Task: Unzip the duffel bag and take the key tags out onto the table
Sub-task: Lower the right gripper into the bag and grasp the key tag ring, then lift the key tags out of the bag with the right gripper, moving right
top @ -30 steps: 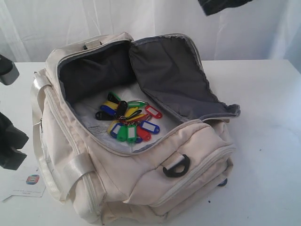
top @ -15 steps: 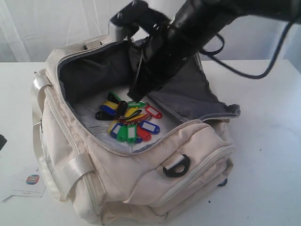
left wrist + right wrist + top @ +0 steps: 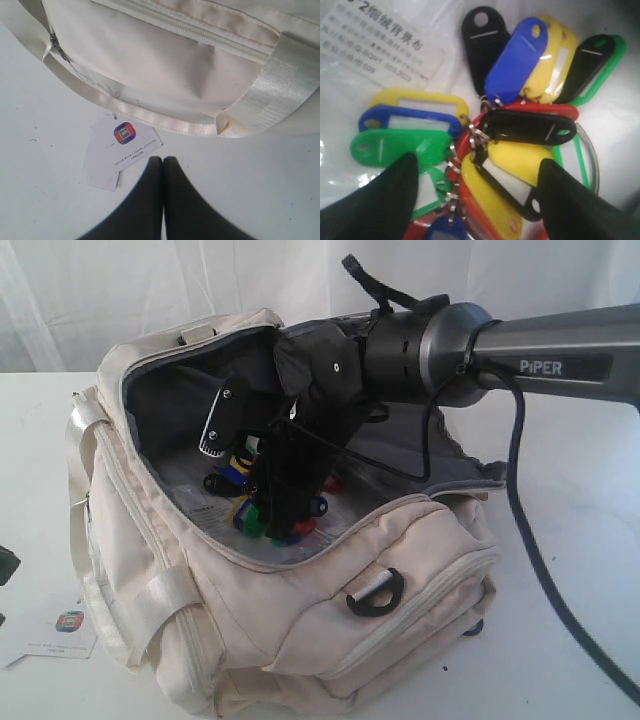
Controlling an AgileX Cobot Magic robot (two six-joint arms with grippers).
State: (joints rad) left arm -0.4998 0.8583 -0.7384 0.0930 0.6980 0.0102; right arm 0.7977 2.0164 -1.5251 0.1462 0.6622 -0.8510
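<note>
We see the right claw [image 3: 476, 192], higher up a second ago, now reaching from three o'clock into the open duffel bag [image 3: 300, 610], fingers spread apart above the key tags [image 3: 520, 127], unmoved on the bag's floor. The left claw [image 3: 162, 164] hangs pressed together over the table [image 3: 260, 190].

Found the duffel bag [image 3: 290, 630] mid-frame on the table [image 3: 590, 470], the key tags [image 3: 252, 518] on its floor under the right gripper [image 3: 479, 162], arm stretched across the upper right, and a paper card [image 3: 62, 630] on the table at lower left.
</note>
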